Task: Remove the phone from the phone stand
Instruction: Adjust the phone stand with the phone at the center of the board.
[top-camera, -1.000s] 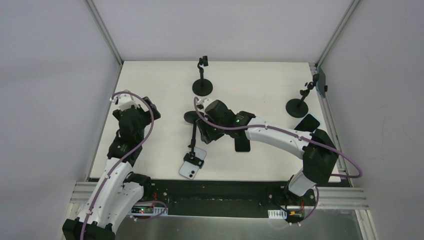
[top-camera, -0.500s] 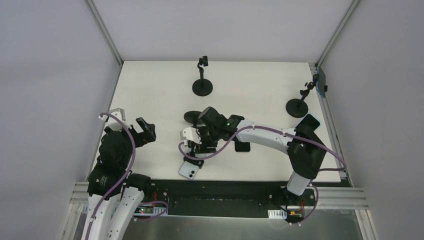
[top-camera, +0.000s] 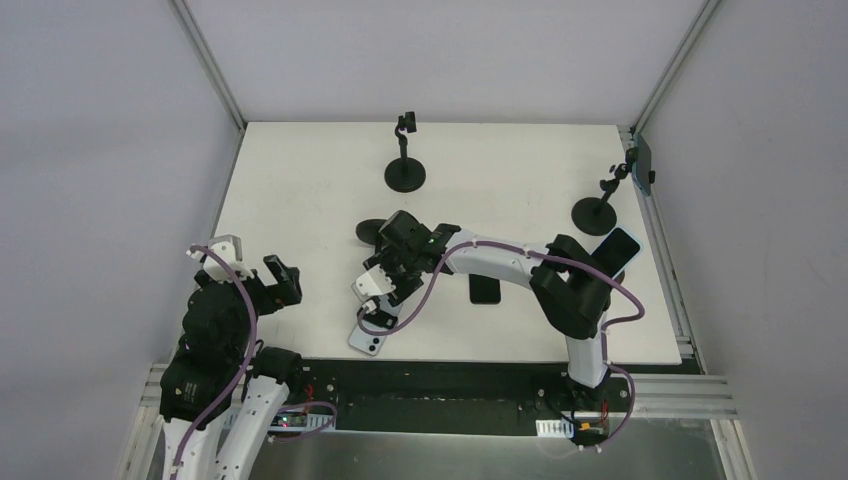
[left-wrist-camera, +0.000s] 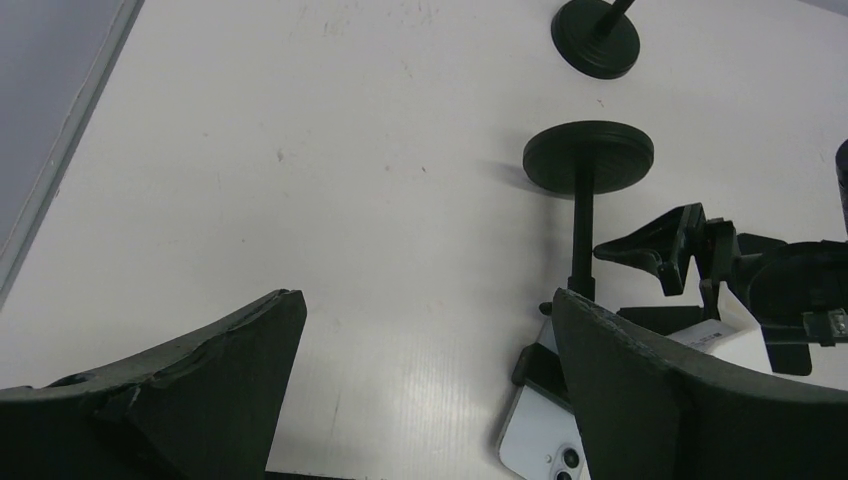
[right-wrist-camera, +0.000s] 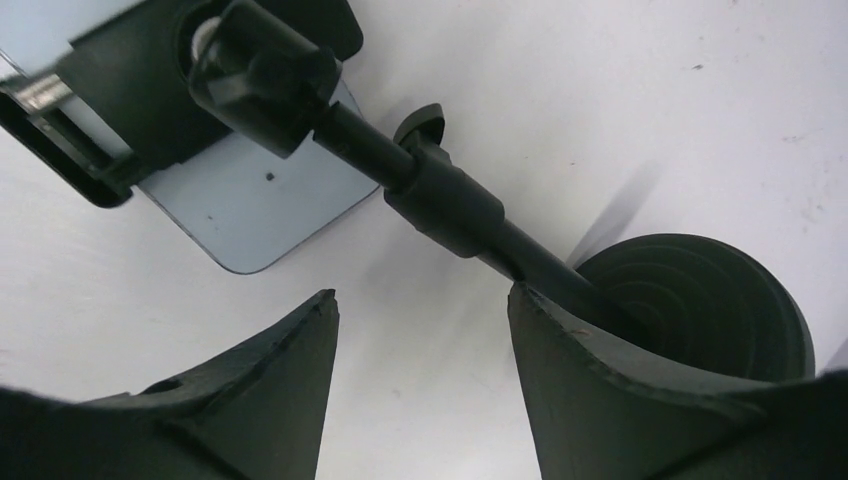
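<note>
item: phone (top-camera: 370, 340), clamped in toppled phone stand (left-wrist-camera: 582, 230), flat on counter (top-camera: 300, 180) | handling: likely stiff, slick, light, fragile; take long edges beyond clamp (right-wrist-camera: 95, 135) | right claw (right-wrist-camera: 420, 300): part-open, empty, over stand's stem (right-wrist-camera: 450, 205) | left claw (left-wrist-camera: 425, 310): wide open, empty

Top view looks down on the table (top-camera: 300, 190); both close wrist views share the phone stand (right-wrist-camera: 440, 203).

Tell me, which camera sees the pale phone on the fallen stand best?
Right wrist: the pale phone is close up, with the fallen stand's clamp gripping it. Top external shows it small and far away. Left wrist shows only its corner at the bottom edge.
</note>
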